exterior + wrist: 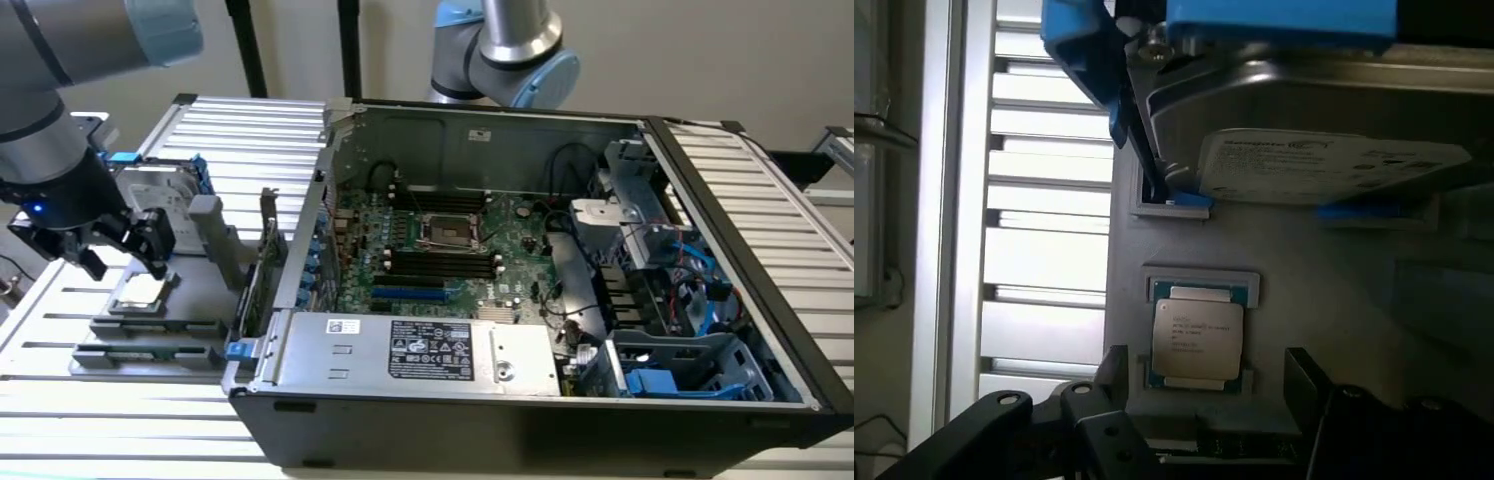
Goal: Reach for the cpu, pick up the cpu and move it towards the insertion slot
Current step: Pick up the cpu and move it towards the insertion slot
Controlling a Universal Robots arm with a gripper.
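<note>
The cpu (1197, 338) lies flat in a recess of the grey holder (1304, 260), silvery top up; in the exterior view the cpu (142, 291) sits at the left, outside the computer case. My gripper (123, 266) hangs just above it, open, with one black finger (1116, 368) on each side of the chip and not touching it. The insertion slot (446, 230) is the silver-framed square socket on the green motherboard inside the case, well off to the exterior view's right of the gripper.
A silver hard drive (1324, 150) with blue brackets stands upright just beyond the cpu. The open black case (534, 400) has a tall wall (274, 270) between holder and motherboard. A second arm (507, 50) stands behind the case. Slatted metal table (80, 420) all around.
</note>
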